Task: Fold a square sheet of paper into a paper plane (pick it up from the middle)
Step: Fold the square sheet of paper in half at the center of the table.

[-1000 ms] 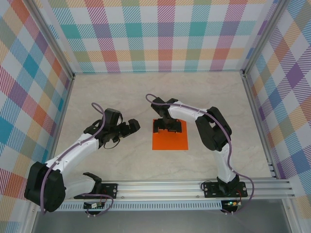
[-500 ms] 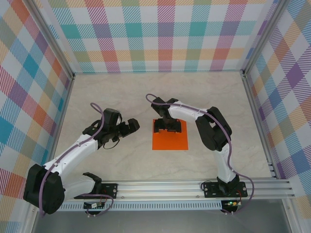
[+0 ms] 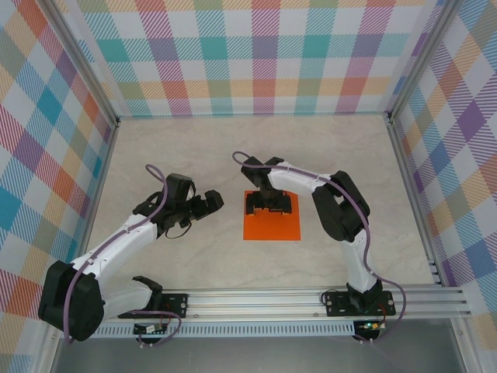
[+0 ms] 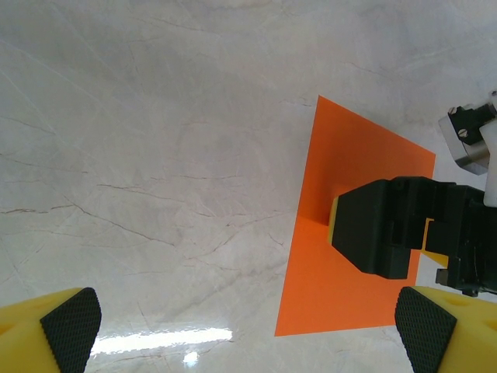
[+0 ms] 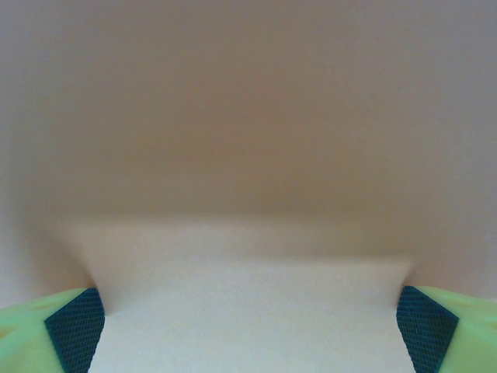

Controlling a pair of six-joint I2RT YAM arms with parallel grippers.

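Square sheet of paper [image 3: 272,227] is plain bright orange, edges straight.

You have one square sheet of paper [image 3: 272,228], bright orange, on one marbled table [image 3: 178,148]. You count two arms, the left arm [image 3: 116,245] and the right arm [image 3: 342,210], and two grippers, the left gripper [image 3: 214,203] and the right gripper [image 3: 270,207]. Three checked walls [image 3: 264,54] and several metal rails [image 3: 264,299] complete your tally.
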